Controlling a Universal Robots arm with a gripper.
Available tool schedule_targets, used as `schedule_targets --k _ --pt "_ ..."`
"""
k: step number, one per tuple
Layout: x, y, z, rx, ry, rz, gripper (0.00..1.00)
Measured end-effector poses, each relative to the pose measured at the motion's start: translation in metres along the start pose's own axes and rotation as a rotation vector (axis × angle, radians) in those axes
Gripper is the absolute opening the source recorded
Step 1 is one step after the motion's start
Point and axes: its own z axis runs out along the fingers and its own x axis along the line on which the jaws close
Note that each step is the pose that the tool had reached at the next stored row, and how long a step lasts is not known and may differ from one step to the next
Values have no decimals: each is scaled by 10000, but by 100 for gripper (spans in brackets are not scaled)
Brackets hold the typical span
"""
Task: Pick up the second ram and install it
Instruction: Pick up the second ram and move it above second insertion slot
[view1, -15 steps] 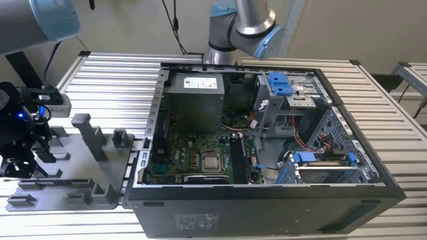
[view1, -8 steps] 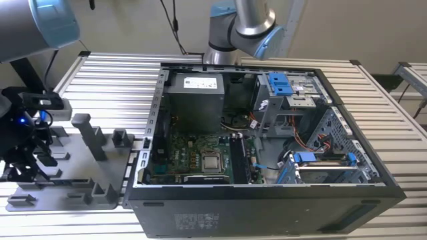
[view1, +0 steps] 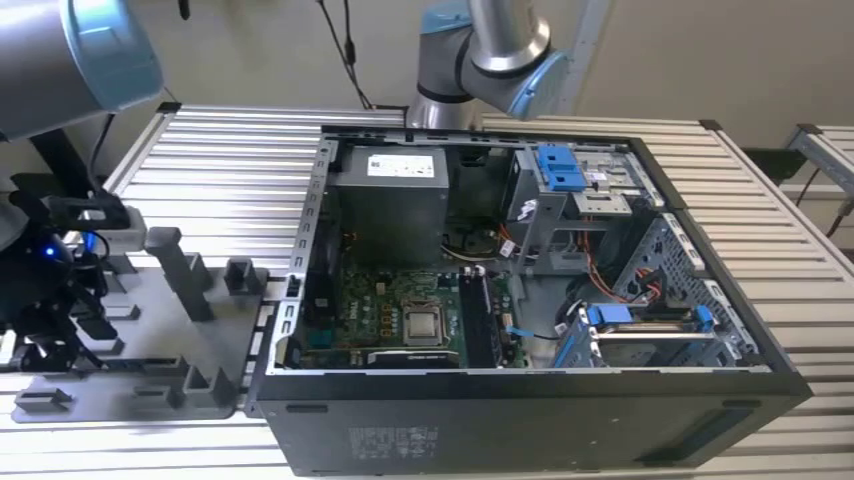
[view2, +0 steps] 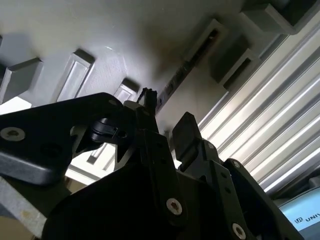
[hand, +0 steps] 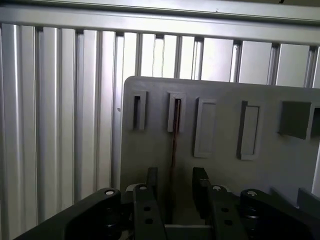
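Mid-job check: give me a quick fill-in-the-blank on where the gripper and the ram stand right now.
1. In the first wrist view the ram stands on edge in the gray holder, ___ the jaws.
2. The gripper has its jaws ___, clear of the ram on both sides.
3. In the exterior view the holder lies toward that view's ___ of the case.

Missing words: between; open; left.

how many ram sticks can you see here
2. The second ram stands edge-on in a slot of the grey holder between the open fingers, in the first wrist view. Another dark stick seems seated on the motherboard in the exterior view. More may be hidden.
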Motion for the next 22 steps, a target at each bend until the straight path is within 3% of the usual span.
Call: schedule_targets --k 22 --pt "3 42 238 10 1 -13 42"
